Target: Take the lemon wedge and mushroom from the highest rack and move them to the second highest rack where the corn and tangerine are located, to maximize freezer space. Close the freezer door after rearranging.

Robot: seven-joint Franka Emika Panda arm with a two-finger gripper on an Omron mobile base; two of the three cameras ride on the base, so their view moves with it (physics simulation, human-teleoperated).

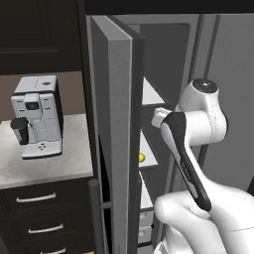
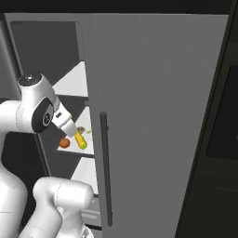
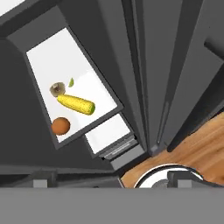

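lemon wedge: the lemon wedge lies on the second highest rack, just beside the mushroom, a tiny green-yellow sliver.
mushroom: the mushroom sits on that same rack, close above one end of the corn in the hand view.
corn: the corn lies along the middle of the rack; in the right base view it shows past the edge of the closed door.
tangerine: the tangerine rests near the rack's front edge, a little apart from the corn.
highest rack: the highest rack is a bare white panel as far as it can be seen.
step in hand: by the look of it, both small items are already down with the corn and tangerine, so the moving part seems done and closing the door is what remains.
claw: jaws stand wide, holding nothing; the fingertips themselves are hard to make out.
freezer door: the freezer door stands swung open, edge-on in the left base view.
next move: likely draw the arm clear of the compartment, get behind the open door and push it shut without catching the racks.
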